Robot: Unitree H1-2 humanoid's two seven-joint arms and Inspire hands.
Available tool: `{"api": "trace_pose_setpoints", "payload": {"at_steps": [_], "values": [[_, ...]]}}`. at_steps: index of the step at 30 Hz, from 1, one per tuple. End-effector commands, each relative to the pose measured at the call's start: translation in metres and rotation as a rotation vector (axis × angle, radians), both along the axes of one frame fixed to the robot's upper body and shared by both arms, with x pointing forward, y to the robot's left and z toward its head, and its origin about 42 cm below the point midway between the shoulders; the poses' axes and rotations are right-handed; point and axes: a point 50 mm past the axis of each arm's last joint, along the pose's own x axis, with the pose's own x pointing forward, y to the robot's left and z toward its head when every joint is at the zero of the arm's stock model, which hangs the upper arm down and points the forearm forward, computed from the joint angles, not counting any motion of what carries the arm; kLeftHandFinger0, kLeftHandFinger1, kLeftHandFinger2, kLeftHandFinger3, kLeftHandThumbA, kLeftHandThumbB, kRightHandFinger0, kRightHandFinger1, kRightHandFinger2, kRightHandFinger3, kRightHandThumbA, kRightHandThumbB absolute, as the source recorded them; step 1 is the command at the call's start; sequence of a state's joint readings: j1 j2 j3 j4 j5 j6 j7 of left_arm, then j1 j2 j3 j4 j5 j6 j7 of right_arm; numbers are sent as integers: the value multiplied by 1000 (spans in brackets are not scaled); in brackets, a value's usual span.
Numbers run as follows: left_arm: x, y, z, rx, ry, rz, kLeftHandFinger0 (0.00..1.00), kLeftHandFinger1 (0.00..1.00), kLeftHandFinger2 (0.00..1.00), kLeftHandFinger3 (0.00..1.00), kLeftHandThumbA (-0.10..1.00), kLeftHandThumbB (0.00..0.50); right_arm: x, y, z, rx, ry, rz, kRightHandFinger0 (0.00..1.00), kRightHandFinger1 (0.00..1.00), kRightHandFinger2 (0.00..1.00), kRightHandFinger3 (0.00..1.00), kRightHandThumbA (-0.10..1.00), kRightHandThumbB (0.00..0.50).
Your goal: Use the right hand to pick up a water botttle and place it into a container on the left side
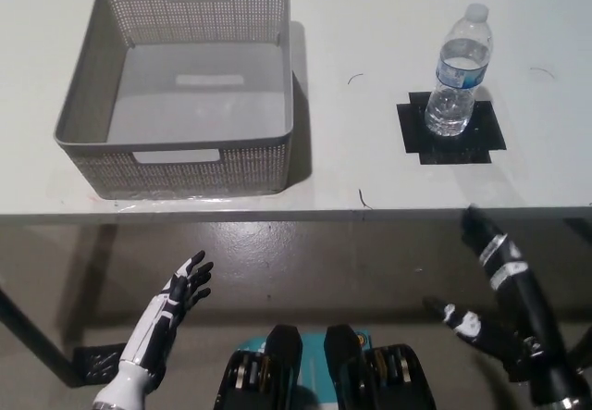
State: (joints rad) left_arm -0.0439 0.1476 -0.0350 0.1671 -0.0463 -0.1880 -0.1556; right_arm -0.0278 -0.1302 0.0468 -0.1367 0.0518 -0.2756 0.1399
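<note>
A clear plastic water bottle (459, 72) with a white cap and a blue label stands upright on a black square mat (450, 132) at the right of the white table. A grey perforated basket (180, 155) sits on the left of the table and holds nothing. My black right hand (495, 285) hangs below the table's front edge at the lower right, fingers spread, open, well short of the bottle. My white left hand (180, 290) rests below the table edge at the lower left, open with fingers apart.
The white table (351, 174) has its front edge running across the middle of the picture, above both hands. Beyond that edge lies a grey floor. A gap of bare tabletop separates the basket from the mat.
</note>
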Motion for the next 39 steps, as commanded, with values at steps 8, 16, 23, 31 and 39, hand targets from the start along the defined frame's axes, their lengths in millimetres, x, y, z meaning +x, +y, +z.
{"api": "trace_pose_setpoints", "payload": {"at_steps": [8,16,23,31,39], "values": [[-1,2,3,7,-55,-18,1000,1000,1000,1000,1000,150,85,-35,64,26,-53,-105,1000,1000,1000,1000,1000,327],[-1,1,4,3,-61,-23,1000,1000,1000,1000,1000,131,146,-46,74,50,8,-147,1000,1000,1000,1000,1000,400],[-1,1,5,11,-66,-24,1000,1000,1000,1000,1000,138,187,-47,71,96,67,-147,1000,1000,1000,1000,1000,433],[-1,2,5,4,-68,-27,1000,1000,1000,1000,1000,140,215,-43,60,162,133,-137,1000,1000,1000,1000,1000,416],[-1,0,6,-7,-65,-35,1000,1000,1000,1000,1000,152,225,-36,57,189,168,-107,1000,1000,1000,1000,1000,345]]}}
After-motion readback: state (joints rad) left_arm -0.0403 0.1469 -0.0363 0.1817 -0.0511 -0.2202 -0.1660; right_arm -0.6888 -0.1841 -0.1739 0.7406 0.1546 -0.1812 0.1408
